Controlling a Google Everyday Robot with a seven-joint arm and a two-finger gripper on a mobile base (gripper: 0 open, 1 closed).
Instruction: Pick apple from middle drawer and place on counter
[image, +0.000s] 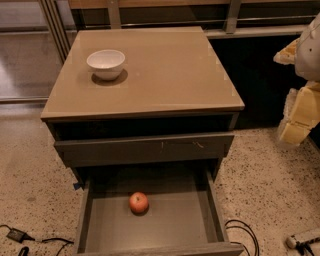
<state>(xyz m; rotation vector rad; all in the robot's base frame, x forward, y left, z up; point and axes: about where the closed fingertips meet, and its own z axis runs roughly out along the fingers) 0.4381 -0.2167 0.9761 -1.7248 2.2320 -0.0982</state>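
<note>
1. Currently the apple (139, 202) rests on the floor of the open middle drawer (95, 220), apart from every wall.
2. The gripper (300, 112) hangs at the right edge of view, well apart from the apple and carrying nothing. It is fully open.
3. Step in hand: the approach. The next move likely calls for a descent from above, forward of the drawer front overhead.
4. The counter (165, 75) has open room right of the bowl (106, 62).

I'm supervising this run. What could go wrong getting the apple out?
The apple is round and lies loose on the flat floor of the middle drawer, so a nudge may roll it. The drawer front above may crowd the gripper, now at far right. The white bowl takes up counter space.
</note>
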